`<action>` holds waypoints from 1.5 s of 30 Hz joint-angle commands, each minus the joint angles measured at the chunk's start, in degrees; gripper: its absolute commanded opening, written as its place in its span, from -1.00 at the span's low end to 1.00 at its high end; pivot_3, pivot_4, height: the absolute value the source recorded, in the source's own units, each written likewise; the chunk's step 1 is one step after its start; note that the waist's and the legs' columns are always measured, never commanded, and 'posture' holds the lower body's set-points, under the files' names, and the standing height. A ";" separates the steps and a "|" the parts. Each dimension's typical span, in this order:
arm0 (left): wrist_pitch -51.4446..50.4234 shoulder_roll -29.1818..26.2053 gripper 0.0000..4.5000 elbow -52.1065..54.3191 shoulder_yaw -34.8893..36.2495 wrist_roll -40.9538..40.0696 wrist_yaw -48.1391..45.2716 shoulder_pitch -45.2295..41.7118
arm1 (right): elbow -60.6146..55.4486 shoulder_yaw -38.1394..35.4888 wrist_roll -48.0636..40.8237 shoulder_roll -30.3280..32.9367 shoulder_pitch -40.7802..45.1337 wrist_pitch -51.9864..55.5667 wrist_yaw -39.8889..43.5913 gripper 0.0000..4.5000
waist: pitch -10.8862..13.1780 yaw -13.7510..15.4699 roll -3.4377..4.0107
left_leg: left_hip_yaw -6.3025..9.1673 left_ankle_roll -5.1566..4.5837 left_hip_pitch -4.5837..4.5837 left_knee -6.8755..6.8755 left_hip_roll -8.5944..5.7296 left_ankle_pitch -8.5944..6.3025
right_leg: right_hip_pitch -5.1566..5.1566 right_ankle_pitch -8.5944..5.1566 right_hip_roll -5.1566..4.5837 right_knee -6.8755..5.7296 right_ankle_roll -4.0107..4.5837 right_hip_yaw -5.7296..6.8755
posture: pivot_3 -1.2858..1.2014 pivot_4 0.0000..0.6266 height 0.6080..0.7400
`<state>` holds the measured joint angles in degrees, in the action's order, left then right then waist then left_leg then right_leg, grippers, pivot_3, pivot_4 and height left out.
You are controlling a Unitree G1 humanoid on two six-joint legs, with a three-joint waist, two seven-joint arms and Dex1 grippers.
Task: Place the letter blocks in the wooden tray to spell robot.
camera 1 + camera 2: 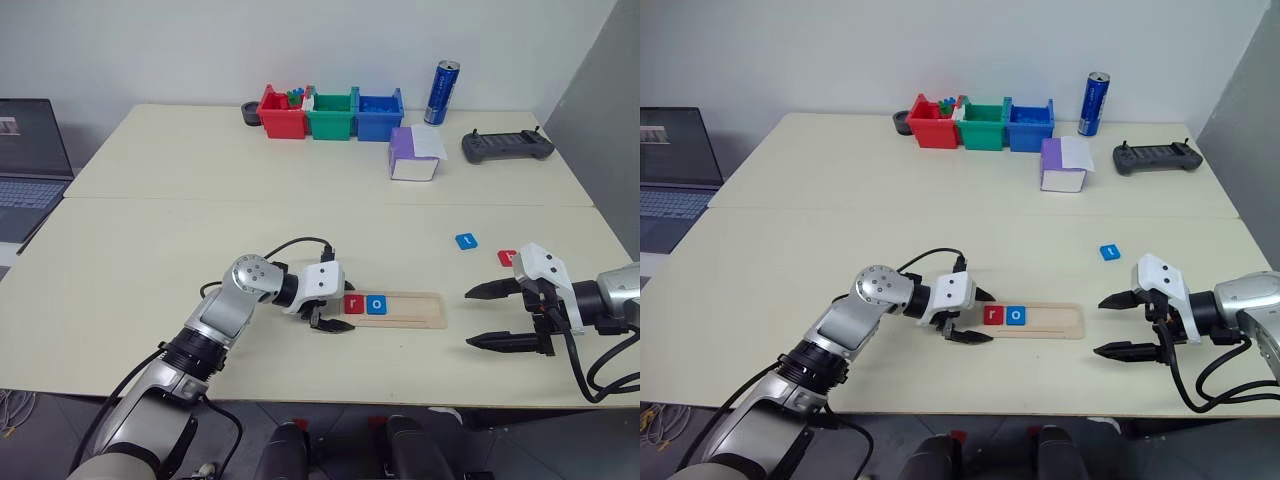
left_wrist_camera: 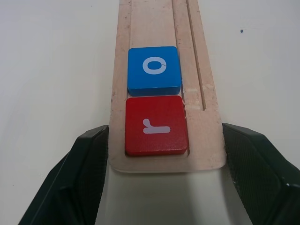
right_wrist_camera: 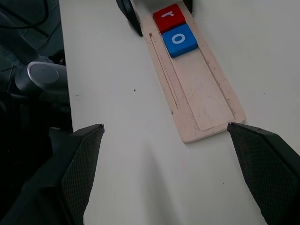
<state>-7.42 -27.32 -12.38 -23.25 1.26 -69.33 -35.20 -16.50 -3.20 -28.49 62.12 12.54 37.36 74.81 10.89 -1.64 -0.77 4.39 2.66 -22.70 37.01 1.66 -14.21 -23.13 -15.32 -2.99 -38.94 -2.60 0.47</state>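
The wooden tray (image 1: 415, 310) lies near the table's front edge. In its left end sit a red "r" block (image 1: 354, 303) and a blue "o" block (image 1: 376, 304), side by side. My left gripper (image 1: 342, 308) straddles that left end, one finger against each long side of the tray (image 2: 197, 70), shut on it. To the right of the tray's other end, my right gripper (image 1: 482, 317) stands wide open and holds nothing. A blue "t" block (image 1: 466, 241) lies on the table behind it. A red block (image 1: 507, 257) beside the "t" is partly hidden by the right gripper.
At the back stand red (image 1: 282, 112), green (image 1: 331, 113) and blue (image 1: 379, 112) bins, a blue can (image 1: 441, 92), a purple-and-white box (image 1: 414, 154) and a black controller (image 1: 507, 146). A laptop (image 1: 30, 165) sits off the table's left side.
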 commanded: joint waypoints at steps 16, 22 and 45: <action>-3.69 3.25 0.50 -0.52 0.81 -1.35 0.01 -1.69 | -0.30 -0.27 -0.73 -0.36 1.99 0.03 -0.91 1.00 | 0.00 -0.01 0.00 | 0.00 0.00 0.01 0.01 -0.01 0.00 | 0.01 0.01 0.00 0.00 -0.02 0.00 | 0.03 -0.52 1.00; -2.98 2.92 0.66 -0.89 1.04 -1.60 -0.41 -2.14 | 0.00 -0.15 -0.78 -0.60 2.63 0.33 -1.22 1.00 | 0.00 0.00 0.00 | 0.00 0.00 0.01 0.01 -0.01 0.00 | 0.01 0.01 0.00 0.00 -0.02 0.00 | 0.03 -0.52 1.00; -11.51 -5.56 1.00 14.32 7.86 -10.95 -3.80 0.24 | 1.71 -0.15 -0.46 -0.87 4.53 -0.14 -0.48 1.00 | 0.00 -0.16 0.00 | 0.00 0.00 0.00 -0.01 0.00 0.00 | 0.00 0.01 0.00 0.00 -0.02 -0.02 | 0.03 -0.52 1.00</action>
<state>-16.96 -32.03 -1.99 -17.71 -7.01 -72.81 -35.24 -14.62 -2.86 -28.33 61.11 16.24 37.96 73.82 10.89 -1.80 -0.76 4.39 2.66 -22.69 37.00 1.66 -14.21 -23.13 -15.31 -2.99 -38.94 -2.62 0.46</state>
